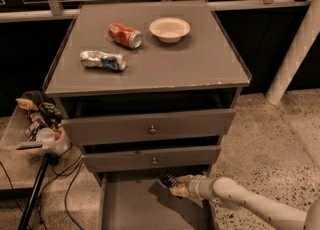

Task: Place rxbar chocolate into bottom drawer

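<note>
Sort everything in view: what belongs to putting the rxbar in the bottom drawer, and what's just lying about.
Job: rxbar; bottom drawer, pulled open; end effector, holding the rxbar over the drawer's rear.
Lying about: red can, crushed can, bowl on the cabinet top; cluttered bin at left.
</note>
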